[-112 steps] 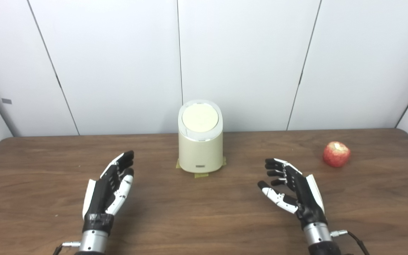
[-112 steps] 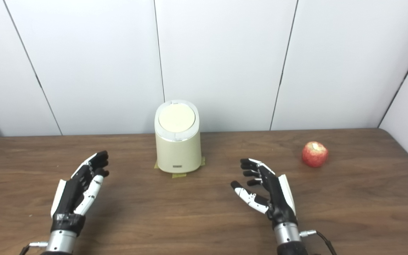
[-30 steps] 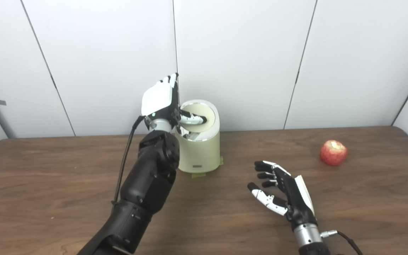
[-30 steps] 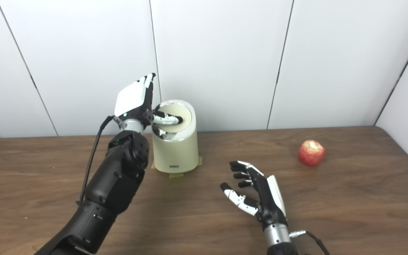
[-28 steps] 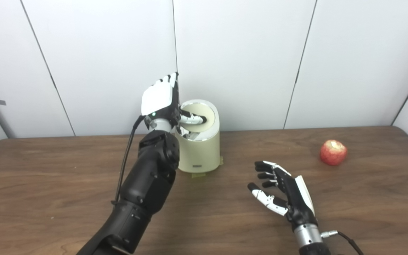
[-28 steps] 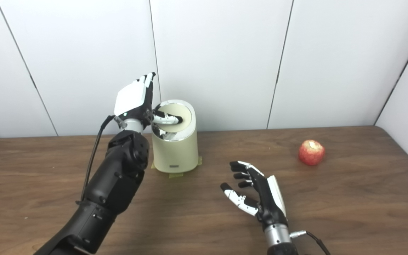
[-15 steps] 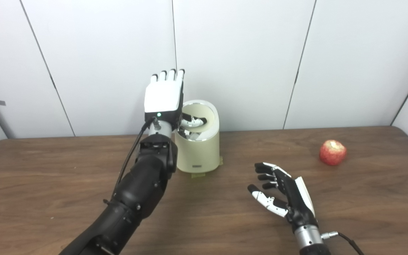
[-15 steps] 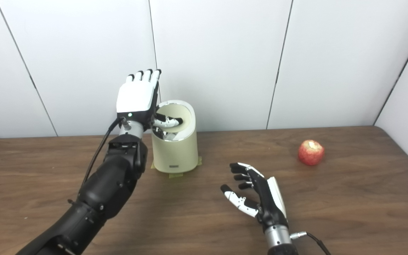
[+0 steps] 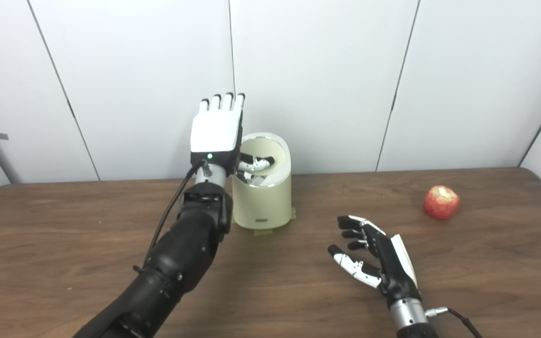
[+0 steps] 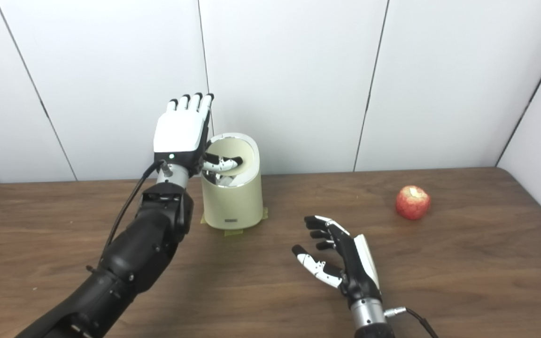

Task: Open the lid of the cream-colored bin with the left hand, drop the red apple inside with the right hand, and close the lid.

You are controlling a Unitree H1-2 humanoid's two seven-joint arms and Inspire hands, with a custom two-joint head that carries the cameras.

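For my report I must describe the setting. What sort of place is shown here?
Probably a robot test booth, not a home: plain white wall panels enclose a bare wooden table, and the cream-colored bin stands on tape marks, presumably to fix its position.

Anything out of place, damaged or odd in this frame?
Two small things. The red apple on the table has a pale patch on top, like a bite. Tape scraps stick out from under the cream-colored bin. Nothing is spilled or tipped.
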